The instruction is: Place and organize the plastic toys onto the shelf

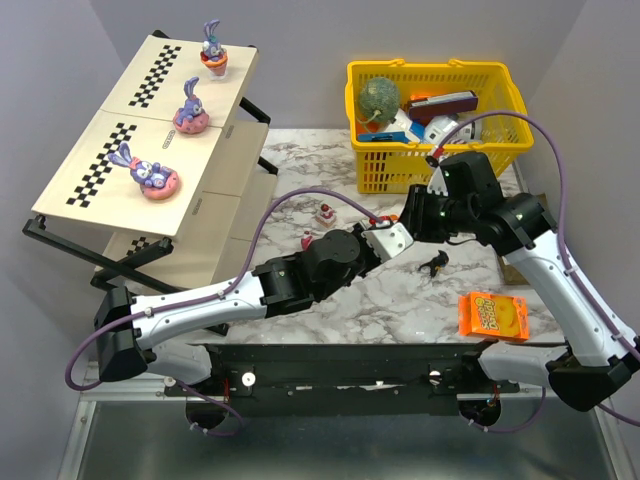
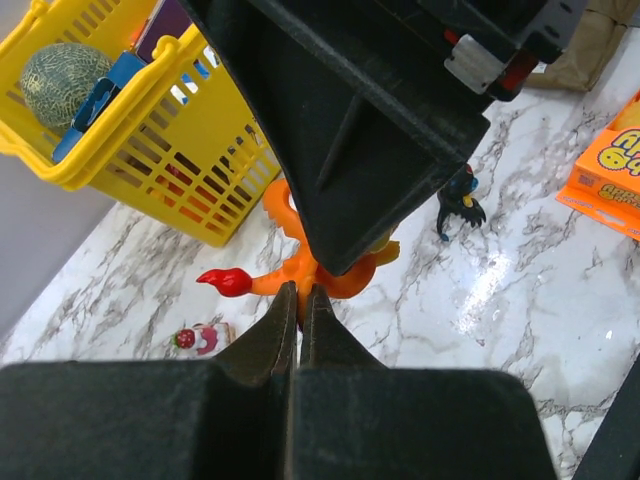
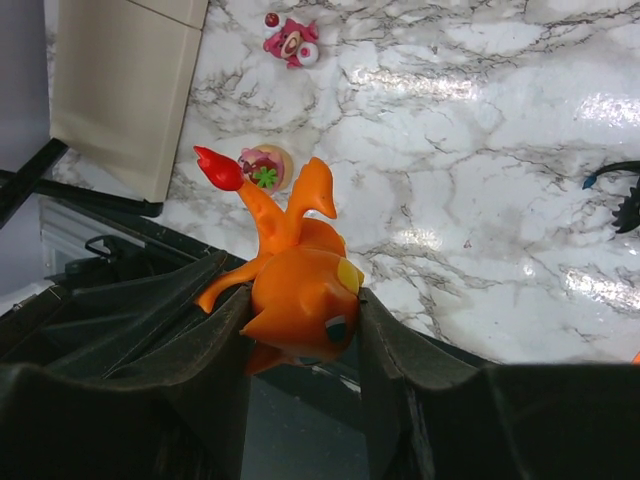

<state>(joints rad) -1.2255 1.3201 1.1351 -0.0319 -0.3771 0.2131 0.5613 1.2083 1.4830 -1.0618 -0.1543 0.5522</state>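
Two pincers meet over the middle of the marble table. The right pincer stands about half spread and is clamped on the orange figurine. Its dark pads press the toy's body from both sides and hold it above the marble. In the right wrist view the figurine's red-tipped tail points toward eleven o'clock.

The left pincer is clenched, with its two fingers pressed flat together and no gap between them. In its own wrist view the tips sit right against the lower edge of the orange figurine at twelve o'clock. They may be nipping a thin limb or only touching it; the view is too crowded to tell.

Seen from above, the shelf fills the ten o'clock part of the scene. Three purple-eared rabbits sit on its slanted beige panels beside the checkered strips: the far rabbit, the middle rabbit and the near rabbit, each well apart from the next.

Loose on the marble, a pink toy and a second pink toy lie at nine o'clock of the pincers. A black figurine stands at about four o'clock, near them. The yellow basket, with a green ball inside, sits at one o'clock. An orange packet lies flat toward four o'clock, beyond the black figurine.
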